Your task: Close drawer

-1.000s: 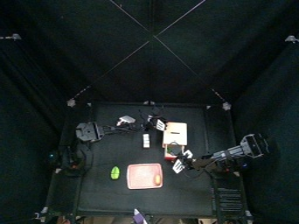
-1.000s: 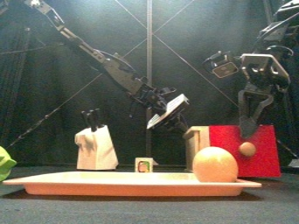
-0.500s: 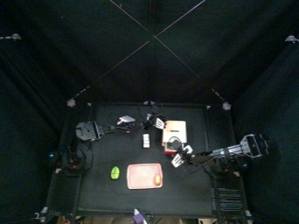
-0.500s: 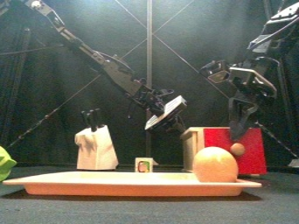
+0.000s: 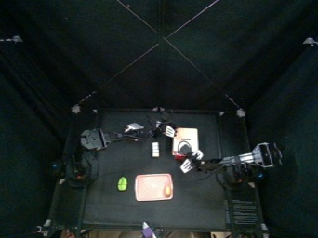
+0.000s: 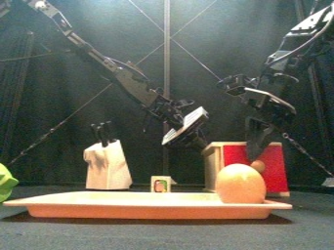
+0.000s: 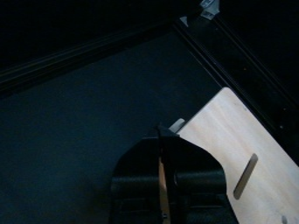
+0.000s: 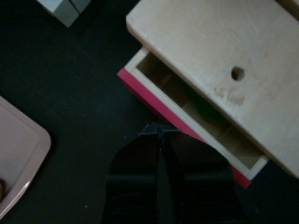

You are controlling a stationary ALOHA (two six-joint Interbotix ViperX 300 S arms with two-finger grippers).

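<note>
Since the earlier frames, the right tool (image 6: 261,168) has swung leftward across the front view and now hangs directly before the drawer (image 6: 232,164), its jaws drawn narrow with nothing between them. Foreground obstructions in the front view: a flat pink tray (image 6: 92,205) spans the near tabletop (image 6: 156,232) and carries one tan egg-shaped item (image 6: 240,184) at its right end; a green object (image 6: 7,183) sits at the left edge; a white block (image 6: 107,166) and a small cube (image 6: 162,184) stand behind the tray. The drawer unit stands at the right rear of the tabletop, behind the egg-shaped item. In the right wrist view the drawer (image 8: 193,105) is pulled partly out beneath the pale top, its pink-red front face nearest the right tool (image 8: 160,140), which sits just beside that face; contact cannot be confirmed. Something green shows inside the opening. The left tool (image 7: 163,162) hovers over the pale top, jaws nearly together, gripping nothing.
</note>
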